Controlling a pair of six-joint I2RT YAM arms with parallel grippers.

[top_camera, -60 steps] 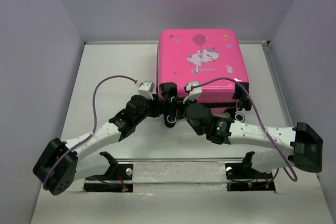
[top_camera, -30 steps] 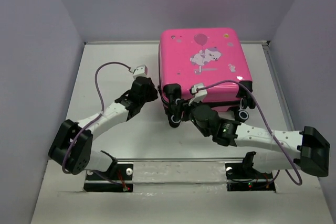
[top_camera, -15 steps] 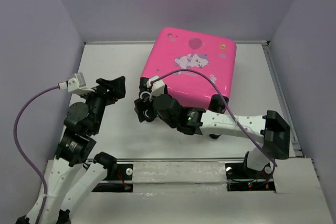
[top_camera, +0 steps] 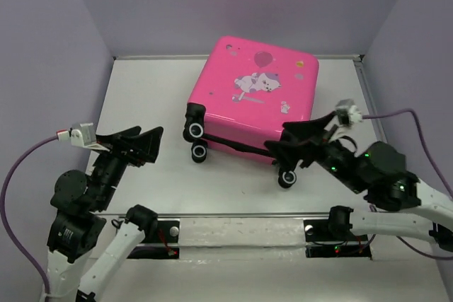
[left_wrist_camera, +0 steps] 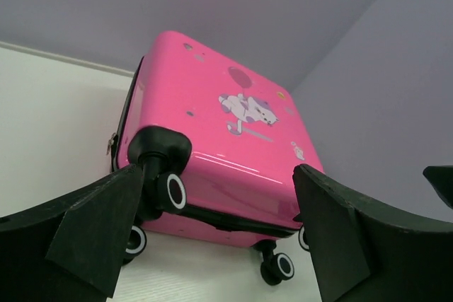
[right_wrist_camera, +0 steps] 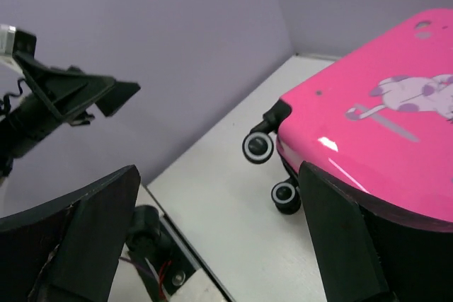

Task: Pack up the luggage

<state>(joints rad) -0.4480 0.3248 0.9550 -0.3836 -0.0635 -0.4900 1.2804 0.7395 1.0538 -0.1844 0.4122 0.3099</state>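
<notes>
A white, matt tabletop [top_camera: 141, 90] boxed in by smooth pale-lilac walls [top_camera: 212, 5] carried everything. The largest thing on it was the luggage [top_camera: 255, 93], a small hot-pink hard-shell suitcase with rounded corners and a glossy skin. It lay flat and shut toward the far middle of the table, skewed to the walls, with its printed face up. A dark seam band [top_camera: 237, 145] ran along its near side.

The left gripper [top_camera: 154, 145], two wedge-shaped matt black fingers, stood spread to its full width with nothing in it, well clear of the case on the left. The right gripper [top_camera: 277, 138], of the same build, also gaped fully and empty, close by the case's near right corner. Whether a finger brushed the shell could not be told. A purple cable [top_camera: 14, 175] looped from the left wrist.

Smaller still were the black wheels with pale rings [top_camera: 192, 132] on the near side, and the cartoon animal with a balloon [top_camera: 256, 84] printed on the lid.

The top view alone showed the skew of the case and both arms at once. The left wrist view, looking low between its fingers, showed the chunky black wheel housing and the side of the shell. The right wrist view caught a bright glint on the pink gloss, with the left gripper across the table against the wall.
</notes>
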